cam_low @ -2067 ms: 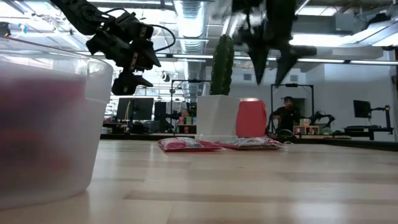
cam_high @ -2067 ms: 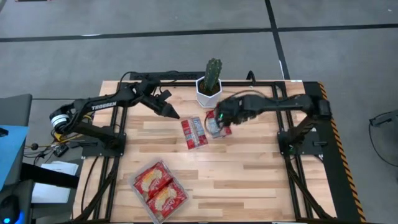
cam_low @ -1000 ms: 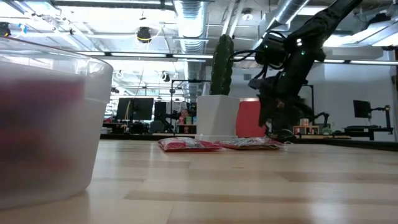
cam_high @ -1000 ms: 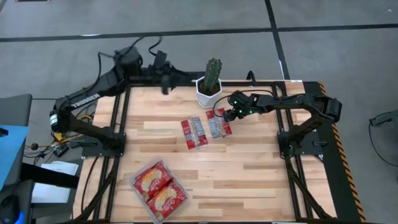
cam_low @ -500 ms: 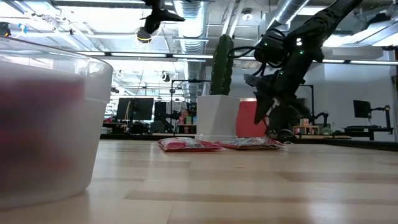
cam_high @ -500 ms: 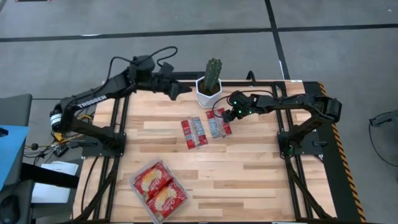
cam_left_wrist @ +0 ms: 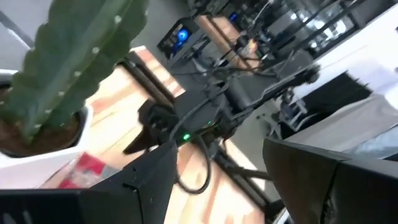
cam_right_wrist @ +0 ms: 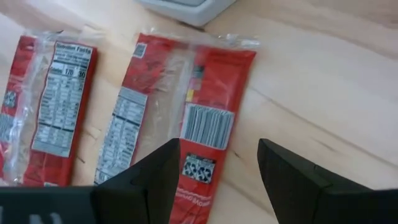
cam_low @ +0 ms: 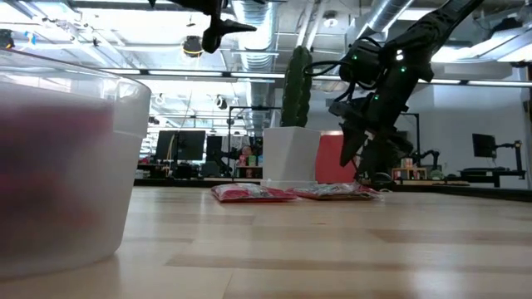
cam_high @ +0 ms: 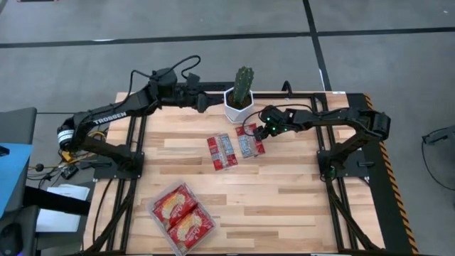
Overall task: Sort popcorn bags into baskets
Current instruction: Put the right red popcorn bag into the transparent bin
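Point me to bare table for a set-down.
Free: the wood between the two slim packets and the clear tray, plus the near right corner. Crowded: the far middle, with cactus pot, packets and right end effector.

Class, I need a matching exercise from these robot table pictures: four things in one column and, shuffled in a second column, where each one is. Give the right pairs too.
Things:
1. clear tray
2. cactus pot
3. two slim popcorn bags
4. right gripper

Places:
A. flat side by side mid-table, with nothing holding them
B. the table's near-left corner, holding two larger bags
C. the table's far edge, near the middle
D. open, just above the right-hand slim bag's far end

Pairs: 1-B, 2-C, 3-A, 4-D
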Controlling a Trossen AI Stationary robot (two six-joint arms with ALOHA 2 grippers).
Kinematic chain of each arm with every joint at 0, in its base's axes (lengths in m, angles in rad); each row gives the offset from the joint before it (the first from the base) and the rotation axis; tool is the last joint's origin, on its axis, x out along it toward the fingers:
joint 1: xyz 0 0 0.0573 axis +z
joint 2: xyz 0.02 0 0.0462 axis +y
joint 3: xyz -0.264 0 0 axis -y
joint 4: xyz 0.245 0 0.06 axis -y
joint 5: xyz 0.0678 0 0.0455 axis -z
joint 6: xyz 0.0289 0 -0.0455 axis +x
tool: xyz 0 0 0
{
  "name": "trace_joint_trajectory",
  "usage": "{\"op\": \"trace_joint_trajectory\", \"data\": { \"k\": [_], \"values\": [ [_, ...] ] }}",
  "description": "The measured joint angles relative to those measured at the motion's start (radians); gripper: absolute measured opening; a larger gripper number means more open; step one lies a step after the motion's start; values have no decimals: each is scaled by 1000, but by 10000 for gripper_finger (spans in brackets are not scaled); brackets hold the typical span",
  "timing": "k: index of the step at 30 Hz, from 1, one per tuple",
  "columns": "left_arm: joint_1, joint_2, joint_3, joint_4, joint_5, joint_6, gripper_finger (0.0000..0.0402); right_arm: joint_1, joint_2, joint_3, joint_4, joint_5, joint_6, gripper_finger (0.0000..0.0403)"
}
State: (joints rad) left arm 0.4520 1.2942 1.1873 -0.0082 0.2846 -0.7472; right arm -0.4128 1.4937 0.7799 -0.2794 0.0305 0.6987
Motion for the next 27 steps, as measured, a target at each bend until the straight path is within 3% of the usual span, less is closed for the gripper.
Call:
{"op": "trace_joint_trajectory", "data": {
  "k": [15, 27],
  "values": [
    [50, 0, 0, 228, 77, 25, 229, 28, 1, -44, -15, -8, -16, 240],
    [98, 0, 66, 285, 164, -146, 229, 27, 1, -106, 123, -6, -1, 240]
  ]
}}
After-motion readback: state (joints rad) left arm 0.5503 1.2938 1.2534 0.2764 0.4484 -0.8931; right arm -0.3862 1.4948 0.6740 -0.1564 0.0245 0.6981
